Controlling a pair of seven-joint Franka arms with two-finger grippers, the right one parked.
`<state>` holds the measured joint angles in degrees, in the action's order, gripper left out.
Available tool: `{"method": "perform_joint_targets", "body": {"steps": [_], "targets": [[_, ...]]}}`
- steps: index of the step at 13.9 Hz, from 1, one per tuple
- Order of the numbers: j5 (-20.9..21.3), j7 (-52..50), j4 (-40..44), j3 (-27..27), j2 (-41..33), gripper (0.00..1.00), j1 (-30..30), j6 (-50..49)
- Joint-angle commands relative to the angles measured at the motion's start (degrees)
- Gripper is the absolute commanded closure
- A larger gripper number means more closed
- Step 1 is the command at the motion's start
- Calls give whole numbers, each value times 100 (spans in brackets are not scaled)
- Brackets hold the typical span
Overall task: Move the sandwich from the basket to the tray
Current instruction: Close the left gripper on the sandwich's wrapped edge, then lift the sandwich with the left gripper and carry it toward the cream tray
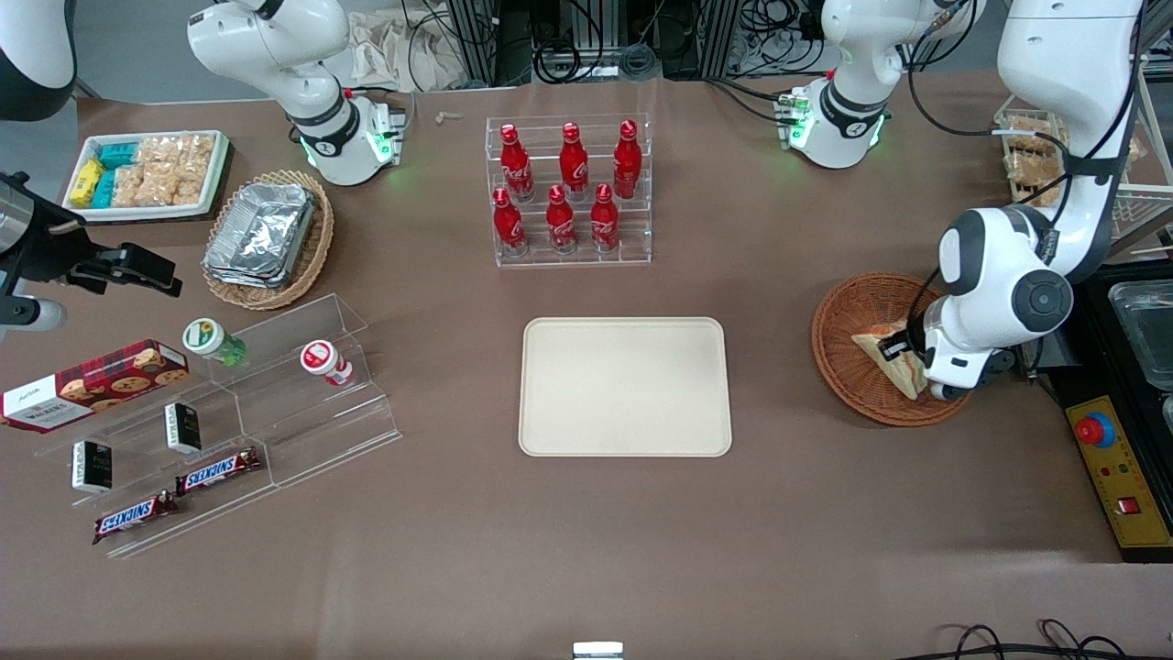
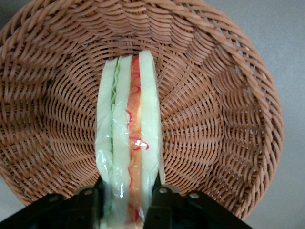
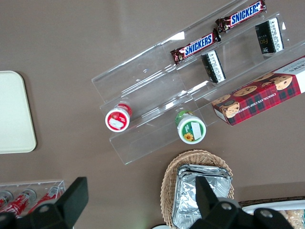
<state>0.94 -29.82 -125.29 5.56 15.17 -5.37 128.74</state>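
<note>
The basket point(image 2: 224, 119) is rough woven wicker, reddish-brown and matt. The sandwich point(image 2: 128, 143) sits in thin glossy plastic wrap over soft pale bread. The gripper point(image 2: 127, 210), closed on the sandwich, has matt black plastic fingers point(image 2: 164, 205). The tray point(image 1: 626, 386) is smooth, matt cream plastic. The table point(image 1: 641, 550) has a matt brown surface.

A robotics lab staged as a snack shop: a brown bench point(image 1: 586, 550) carries acrylic display racks point(image 1: 266, 403) of snacks and cola bottles point(image 1: 568, 188), with cables point(image 1: 568, 46) and an emergency-stop box point(image 1: 1113, 467) near the gripper point(image 1: 903, 353).
</note>
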Motion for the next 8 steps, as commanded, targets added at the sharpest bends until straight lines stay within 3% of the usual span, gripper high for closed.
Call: {"method": "perform_joint_targets", "body": {"steps": [1,8], "targets": [[3,-243,214,15,-102,100,18,-233],[29,-217,1795,190,-375,100,18,-2272]]}}
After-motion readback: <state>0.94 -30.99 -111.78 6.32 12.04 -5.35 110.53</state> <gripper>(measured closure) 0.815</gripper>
